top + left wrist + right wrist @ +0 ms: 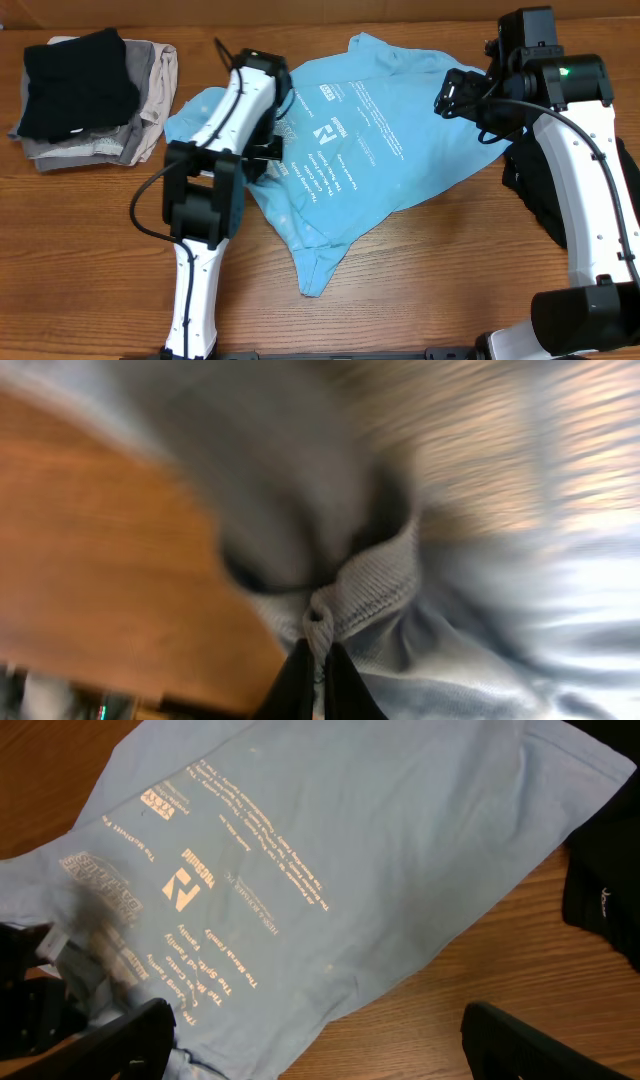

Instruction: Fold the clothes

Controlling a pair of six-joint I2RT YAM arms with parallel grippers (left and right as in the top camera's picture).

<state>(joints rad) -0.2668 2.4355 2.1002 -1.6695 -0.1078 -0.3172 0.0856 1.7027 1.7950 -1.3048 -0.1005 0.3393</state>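
Overhead: T-shirt (370, 150) lies rumpled, print up, mid table (450, 290). Left wrist: left claw (313, 660) pinches its ribbed edge. Right wrist: right claw (318, 1025) spread wide over the T-shirt, gripping nothing.

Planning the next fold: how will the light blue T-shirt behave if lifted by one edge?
Probably floppy: the light blue T-shirt bunches where the left hand pinches it. Likely light: thin, wrinkled. Pushed, it would probably crumple rather than slide.
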